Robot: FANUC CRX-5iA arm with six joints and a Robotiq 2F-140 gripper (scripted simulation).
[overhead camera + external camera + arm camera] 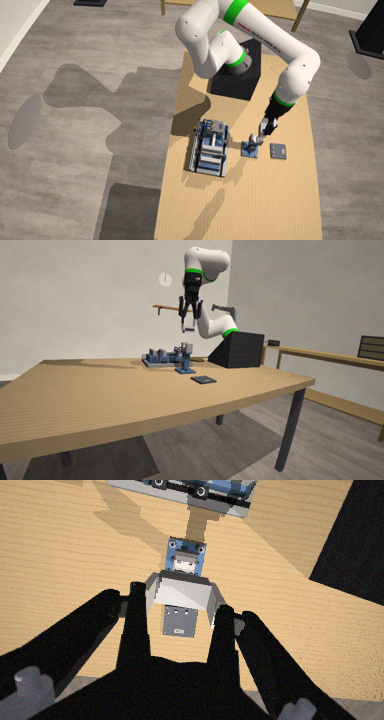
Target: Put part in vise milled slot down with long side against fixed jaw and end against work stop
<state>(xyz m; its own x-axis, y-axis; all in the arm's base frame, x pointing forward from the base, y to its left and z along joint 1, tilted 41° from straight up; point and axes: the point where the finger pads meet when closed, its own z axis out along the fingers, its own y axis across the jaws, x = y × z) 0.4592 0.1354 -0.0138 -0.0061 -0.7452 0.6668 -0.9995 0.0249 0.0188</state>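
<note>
My gripper (188, 327) is shut on the part (184, 593), a light grey block, and holds it high above the table, roughly over the gap between the V-block and the infeed plate. The part also shows in the exterior view (188, 330) and, small, in the overhead view (259, 138). The dark infeed plate (277, 150) lies bare on the table; in the wrist view (179, 620) it sits just below the part. The V-block (250, 147) on its blue base stands between the plate and the vise (210, 147). The vise jaws stand apart.
The black robot pedestal (237, 70) stands at the back of the table. The vise's air cylinder end (215, 127) faces the pedestal. In the exterior view the V-block (185, 357) rises higher than the vise (161, 355).
</note>
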